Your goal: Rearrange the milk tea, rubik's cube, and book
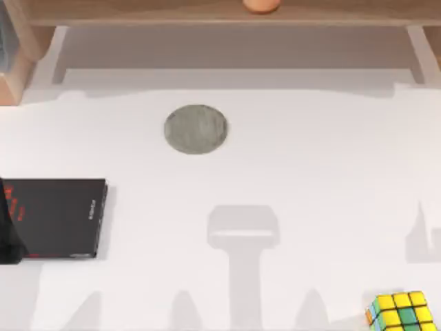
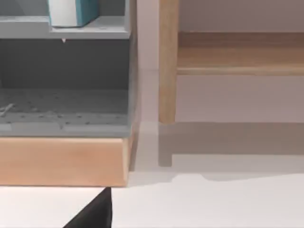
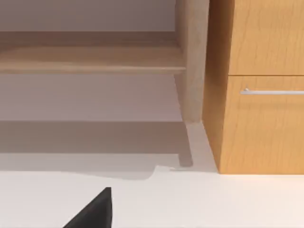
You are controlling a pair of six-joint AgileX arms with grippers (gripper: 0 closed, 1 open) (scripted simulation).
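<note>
From my top view I see the white table (image 1: 310,172) with the rubik's cube (image 1: 402,311) at its front right corner, partly cut by the edge of the picture; its upper face shows yellow and green squares with black grid lines. The milk tea (image 1: 261,5) stands on the wooden shelf (image 1: 138,12) at the back, near the middle, and I see of it the orange rounded lower part at the top edge. The flat grey disc (image 1: 196,129) lies on the table left of centre, well apart from the cube; the thin black book (image 1: 55,217) with red marks lies flat at the left side.

In the left wrist view a white and teal box stands on the grey upper level of a cabinet (image 2: 66,95) with a wooden base; a wooden post (image 2: 167,61) is beside it. In the right wrist view there is a wooden drawer unit (image 3: 261,85) with a metal handle (image 3: 273,91).

For both grippers I cannot tell whether they are apart or together.
</note>
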